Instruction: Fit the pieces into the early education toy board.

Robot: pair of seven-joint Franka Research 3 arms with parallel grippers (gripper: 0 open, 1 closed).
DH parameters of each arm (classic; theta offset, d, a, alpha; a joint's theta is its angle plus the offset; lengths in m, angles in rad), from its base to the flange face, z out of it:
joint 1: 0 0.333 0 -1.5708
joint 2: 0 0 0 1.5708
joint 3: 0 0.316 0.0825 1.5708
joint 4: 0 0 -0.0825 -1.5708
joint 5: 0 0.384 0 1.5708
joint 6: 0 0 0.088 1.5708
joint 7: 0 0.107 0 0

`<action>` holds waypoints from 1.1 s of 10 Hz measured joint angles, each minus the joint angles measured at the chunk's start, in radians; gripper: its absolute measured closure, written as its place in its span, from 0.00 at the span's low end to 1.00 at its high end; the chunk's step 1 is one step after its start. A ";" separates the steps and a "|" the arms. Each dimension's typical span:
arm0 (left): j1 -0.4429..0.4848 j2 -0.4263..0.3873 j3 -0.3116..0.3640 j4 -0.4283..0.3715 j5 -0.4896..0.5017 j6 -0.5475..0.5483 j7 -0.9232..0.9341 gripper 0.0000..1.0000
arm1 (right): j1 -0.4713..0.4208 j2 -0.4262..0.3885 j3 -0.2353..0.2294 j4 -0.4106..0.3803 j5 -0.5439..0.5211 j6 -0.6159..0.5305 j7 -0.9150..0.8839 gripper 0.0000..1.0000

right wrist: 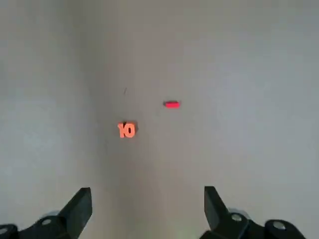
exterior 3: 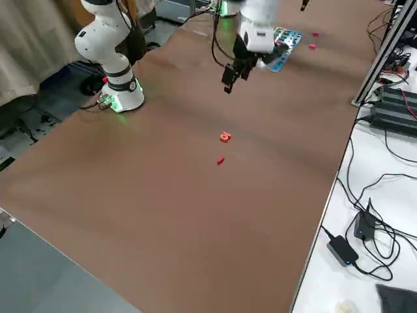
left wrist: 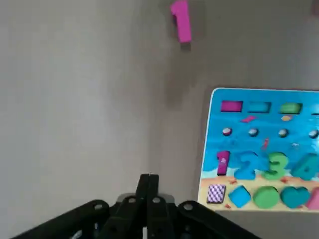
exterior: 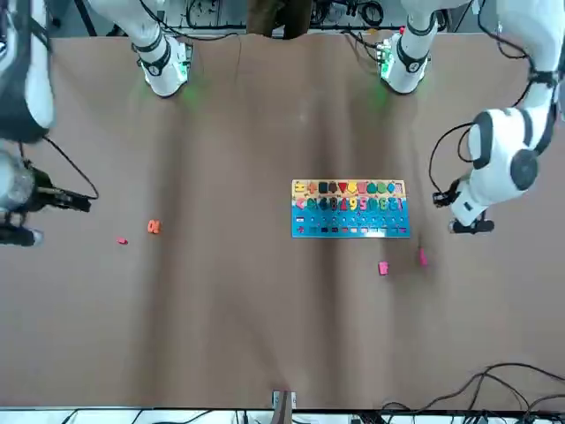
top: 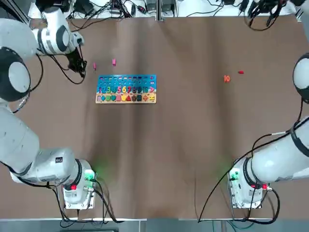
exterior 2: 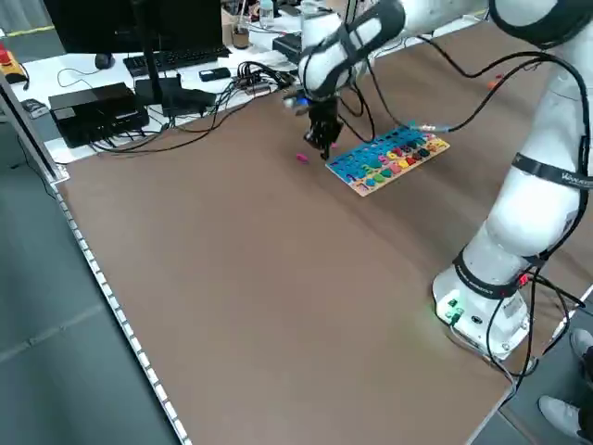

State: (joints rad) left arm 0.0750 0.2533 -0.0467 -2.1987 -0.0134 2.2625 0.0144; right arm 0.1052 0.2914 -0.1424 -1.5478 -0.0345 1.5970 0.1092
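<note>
The left gripper (left wrist: 148,185) has its jaws clenched on nothing, hanging above bare desk (top: 159,140) just off the far-left corner of the early education toy board (top: 126,88). The right gripper (right wrist: 148,209) holds its jaws released wide, over the desk's right half. Four loose pieces lie out: two pink ones, a slim bar (top: 94,65) and a blockier piece (top: 114,62), just beyond the board's far edge near the left gripper; an orange "10" (top: 227,78) and a small red bar (top: 241,72) close together (well apart from the board). Cables (top: 120,9) crowd the far edge; the near desk lies open.
</note>
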 joint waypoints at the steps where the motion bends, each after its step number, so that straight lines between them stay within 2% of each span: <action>1: -0.012 0.029 0.000 -0.025 0.000 0.068 -0.005 0.99 | 0.008 0.045 0.001 -0.005 0.000 0.010 0.000 0.01; 3: -0.022 0.066 -0.001 -0.076 0.000 0.169 -0.008 0.99 | 0.008 0.094 -0.002 -0.017 -0.001 0.024 0.000 0.01; 4: -0.023 0.077 -0.001 -0.095 0.000 0.201 -0.008 0.99 | 0.008 0.102 -0.004 -0.056 -0.001 0.072 0.000 0.01; 7: -0.039 0.097 -0.002 -0.116 0.000 0.230 -0.019 0.99 | 0.007 0.085 -0.006 -0.300 -0.001 0.399 0.000 0.01; 9: -0.092 0.099 -0.003 -0.116 0.000 0.231 -0.079 0.99 | 0.007 0.055 -0.006 -0.453 -0.001 0.605 0.000 0.01; 11: -0.139 0.100 -0.003 -0.116 0.000 0.233 -0.126 0.99 | 0.008 0.038 -0.005 -0.583 -0.001 0.752 0.000 0.01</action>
State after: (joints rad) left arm -0.0642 0.3532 -0.0497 -2.3151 -0.0130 2.4956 -0.1120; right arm 0.1130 0.3296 -0.1476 -2.1309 -0.0352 2.3492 0.1093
